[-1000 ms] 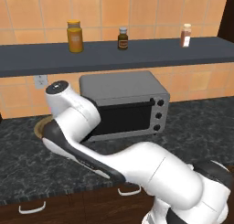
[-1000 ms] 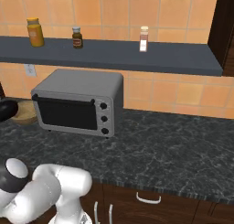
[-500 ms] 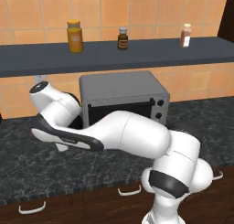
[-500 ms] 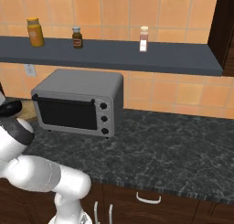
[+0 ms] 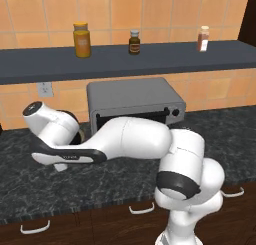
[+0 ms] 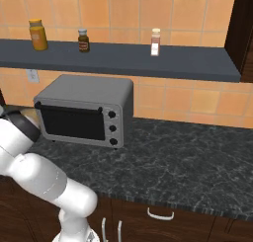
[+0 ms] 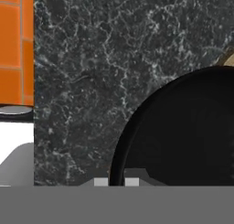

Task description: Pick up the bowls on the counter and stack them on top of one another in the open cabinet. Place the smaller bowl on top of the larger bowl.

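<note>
The black marbled counter [image 5: 125, 179] runs across the lower half of both base views, with dark drawers and white curved handles [image 5: 142, 208] along its front edge. In the hand view a large round black bowl [image 7: 183, 131] sits at the lower right, upright with its rim level, so it has no long axis to speak of. The gripper [image 7: 116, 182] is at the bottom centre, its two pale fingertips pinched together on that bowl's rim. A sliver of tan wooden bowl [image 7: 227, 59] peeks out at the right edge, just behind the black one.

In the left base view the white arm [image 5: 130, 139] reaches toward the middle left of the frame, its wrist low over the counter. Farther back stands a grey toaster oven [image 5: 135, 106], door closed. Above it, a dark grey shelf [image 5: 125, 61] carries three closed containers, well apart: a yellow jar [image 5: 82, 39], a small brown bottle [image 5: 134, 42] and a reddish shaker [image 5: 203, 38]. Orange tiles form the wall behind.
</note>
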